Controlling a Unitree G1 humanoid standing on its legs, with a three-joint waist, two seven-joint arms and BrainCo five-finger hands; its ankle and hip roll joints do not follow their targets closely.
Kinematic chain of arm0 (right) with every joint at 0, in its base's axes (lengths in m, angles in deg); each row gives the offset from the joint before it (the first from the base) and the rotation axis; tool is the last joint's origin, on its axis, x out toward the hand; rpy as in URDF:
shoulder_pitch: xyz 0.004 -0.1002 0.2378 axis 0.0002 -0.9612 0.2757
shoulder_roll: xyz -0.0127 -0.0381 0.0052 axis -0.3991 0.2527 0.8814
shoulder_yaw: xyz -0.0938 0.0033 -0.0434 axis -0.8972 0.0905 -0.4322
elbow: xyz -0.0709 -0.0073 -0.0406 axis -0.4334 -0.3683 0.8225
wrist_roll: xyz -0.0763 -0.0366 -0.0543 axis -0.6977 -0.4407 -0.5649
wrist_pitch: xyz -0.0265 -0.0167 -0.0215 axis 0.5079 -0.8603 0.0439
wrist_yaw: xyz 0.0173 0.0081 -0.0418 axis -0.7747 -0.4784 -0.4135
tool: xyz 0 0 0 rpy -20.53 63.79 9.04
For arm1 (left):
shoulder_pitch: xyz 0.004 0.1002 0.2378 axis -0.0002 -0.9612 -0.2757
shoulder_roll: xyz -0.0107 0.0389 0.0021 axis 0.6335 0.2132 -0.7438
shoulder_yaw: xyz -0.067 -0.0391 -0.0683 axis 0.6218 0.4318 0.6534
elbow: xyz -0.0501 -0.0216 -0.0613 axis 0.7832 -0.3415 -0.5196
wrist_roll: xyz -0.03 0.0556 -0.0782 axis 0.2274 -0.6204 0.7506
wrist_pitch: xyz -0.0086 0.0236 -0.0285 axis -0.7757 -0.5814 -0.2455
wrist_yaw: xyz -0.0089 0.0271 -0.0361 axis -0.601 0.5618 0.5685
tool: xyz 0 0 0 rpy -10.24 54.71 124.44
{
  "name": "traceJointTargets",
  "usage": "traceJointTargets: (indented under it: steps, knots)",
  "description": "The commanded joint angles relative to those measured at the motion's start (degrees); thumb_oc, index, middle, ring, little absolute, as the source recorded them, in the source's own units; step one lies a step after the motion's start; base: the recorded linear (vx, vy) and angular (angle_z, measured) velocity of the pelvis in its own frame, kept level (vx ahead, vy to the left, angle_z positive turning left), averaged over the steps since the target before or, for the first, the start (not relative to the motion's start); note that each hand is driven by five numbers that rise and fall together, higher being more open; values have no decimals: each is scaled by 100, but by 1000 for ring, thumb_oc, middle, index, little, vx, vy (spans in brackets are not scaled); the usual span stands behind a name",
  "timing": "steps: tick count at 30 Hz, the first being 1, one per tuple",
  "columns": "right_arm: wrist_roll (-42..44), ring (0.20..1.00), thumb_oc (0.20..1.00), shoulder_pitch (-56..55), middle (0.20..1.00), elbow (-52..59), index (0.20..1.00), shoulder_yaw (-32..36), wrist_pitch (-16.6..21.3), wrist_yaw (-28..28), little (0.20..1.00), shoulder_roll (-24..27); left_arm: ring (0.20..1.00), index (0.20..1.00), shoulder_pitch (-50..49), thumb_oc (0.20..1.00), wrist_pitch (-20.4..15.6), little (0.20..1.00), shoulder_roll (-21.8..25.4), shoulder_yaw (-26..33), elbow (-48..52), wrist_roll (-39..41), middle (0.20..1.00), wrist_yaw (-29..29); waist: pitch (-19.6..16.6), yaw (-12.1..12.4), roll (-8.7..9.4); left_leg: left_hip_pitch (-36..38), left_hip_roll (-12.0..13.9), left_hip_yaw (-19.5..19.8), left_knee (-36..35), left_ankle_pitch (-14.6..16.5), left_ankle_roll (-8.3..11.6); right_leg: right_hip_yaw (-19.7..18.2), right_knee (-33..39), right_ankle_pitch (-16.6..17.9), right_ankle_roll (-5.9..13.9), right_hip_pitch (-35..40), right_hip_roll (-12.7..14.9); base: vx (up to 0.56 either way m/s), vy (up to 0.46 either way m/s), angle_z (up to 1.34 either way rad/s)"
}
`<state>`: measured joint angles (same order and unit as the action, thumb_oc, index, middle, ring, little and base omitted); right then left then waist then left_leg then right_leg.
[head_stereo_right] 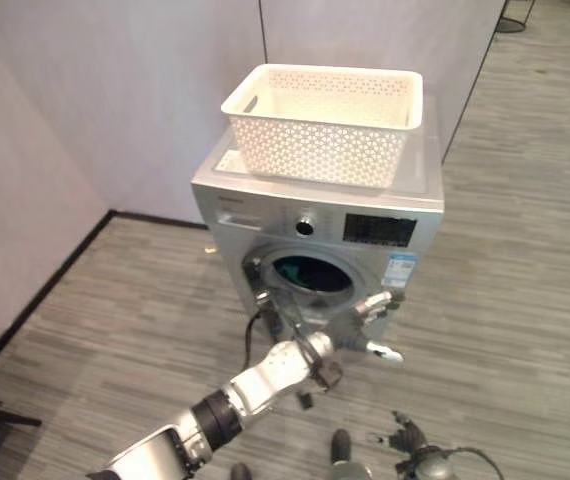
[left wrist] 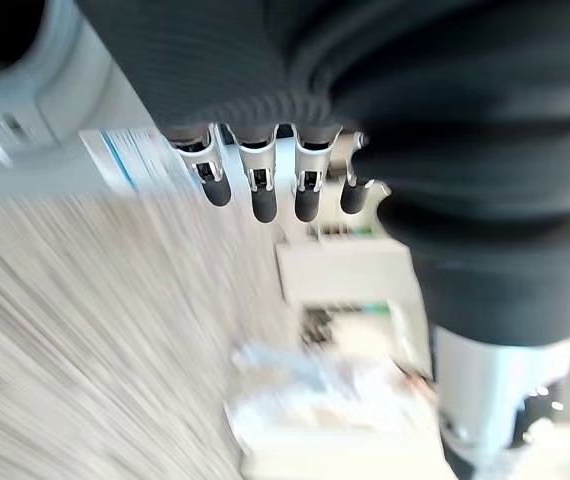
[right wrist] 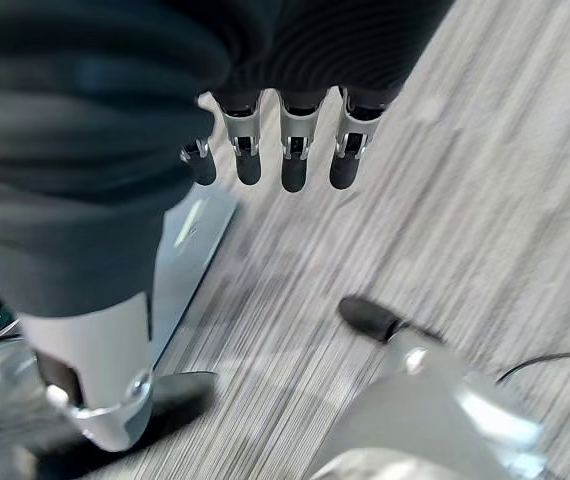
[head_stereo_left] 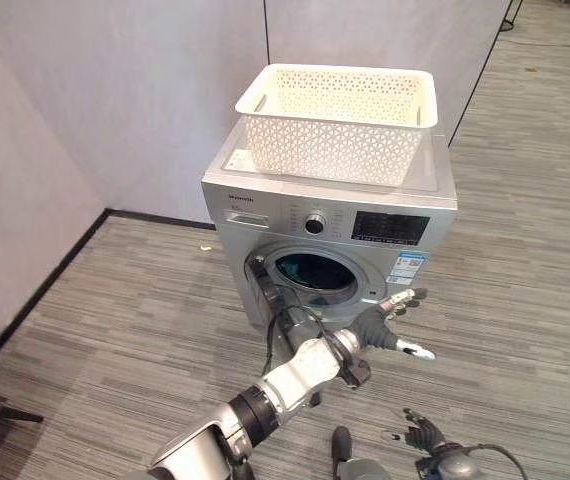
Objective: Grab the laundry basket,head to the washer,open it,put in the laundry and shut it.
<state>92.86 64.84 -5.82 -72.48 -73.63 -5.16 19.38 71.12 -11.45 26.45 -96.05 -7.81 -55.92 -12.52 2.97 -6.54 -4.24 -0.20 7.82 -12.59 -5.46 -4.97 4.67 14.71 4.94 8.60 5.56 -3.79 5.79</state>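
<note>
- Left eye view: the laundry basket (head_stereo_left: 337,122) stands on top of the washer (head_stereo_left: 331,225), so I judge it was parked there to free both hands for the door
- The basket is white plastic with a lattice wall and a plain rolled rim; it sits upright, a little turned against the edges of the washer top, and from this angle I see no clothes inside it
- My left hand (head_stereo_left: 390,320) is stretched out in front of the washer, just beside the lower right part of the front panel; its fingers are straight and spread, the thumb apart, holding nothing
- The round door (head_stereo_left: 277,300) looks swung open on the left side of the opening, and the drum (head_stereo_left: 315,272) behind it is dark; something bluish may lie in it, but I cannot tell for sure
- I judge the open hand is placed there to reach the door and push it shut
- My right hand (right wrist: 265,150) hangs low over the grey striped floor (right wrist: 445,200), fingers straight and relaxed, empty, idle
</note>
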Motion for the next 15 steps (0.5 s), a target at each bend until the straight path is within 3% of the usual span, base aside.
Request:
traceJointTargets:
  steps: [1, 3, 6, 7, 11, 15]
  knots:
    - [142, 1000, 1000, 280, 1000, -281, 1000, 396, 125, 69, 1000, -104, 1000, 1000, -440, 1000, -156, 1000, 799, 769, -26, -190, 1000, 107, 446, 224, 349, -48, 12, 112, 46, -68, 163, -35, -117, -325, 454, 421, 536, 25, -40, -1]
    - [105, 1000, 1000, 183, 1000, -406, 1000, 573, 124, 28, 1000, -102, 1000, 1000, -1114, 1000, -152, 1000, 1176, 1432, -228, -339, 1000, 114, 407, 298, 314, 4, 18, 120, 46, -68, 175, 6, -96, -341, 451, 509, 534, 33, -37, 20]
    - [-124, 1000, 1000, -67, 1000, -641, 1000, 1004, 126, -218, 1000, 61, 1000, 1000, -2795, 1000, -222, 1000, 2113, 3213, -446, -137, 1000, -117, 193, 498, 207, 183, 32, 92, 46, -61, 208, 63, -43, -355, 456, 708, 533, 51, -5, 18]
    - [-231, 1000, 1000, -117, 1000, -672, 1000, 1019, 128, -250, 1000, 71, 1000, 1000, -2919, 1000, -292, 1000, 2252, 3424, -608, -441, 1000, -69, 140, 533, 204, 228, 26, 99, 46, -46, 211, 77, -37, -365, 460, 766, 539, 25, 9, 20]
    - [-536, 1000, 1000, -17, 1000, -949, 1000, 1024, 10, -241, 1000, 124, 1000, 1000, -2681, 1000, -85, 1000, 2074, 3637, -2031, -1212, 1000, 181, -11, 562, 207, 344, 23, 92, 46, 12, 202, 106, -53, -405, 473, 860, 554, -6, 13, 29]
    - [-563, 1000, 1000, 15, 1000, -1039, 1000, 1058, -43, -228, 1000, 134, 1000, 1000, -2468, 1000, -6, 1000, 1778, 3638, -2849, -1505, 1000, 314, -76, 521, 229, 420, 27, 49, 46, 51, 185, 48, -49, -414, 458, 890, 546, -20, 15, -8]
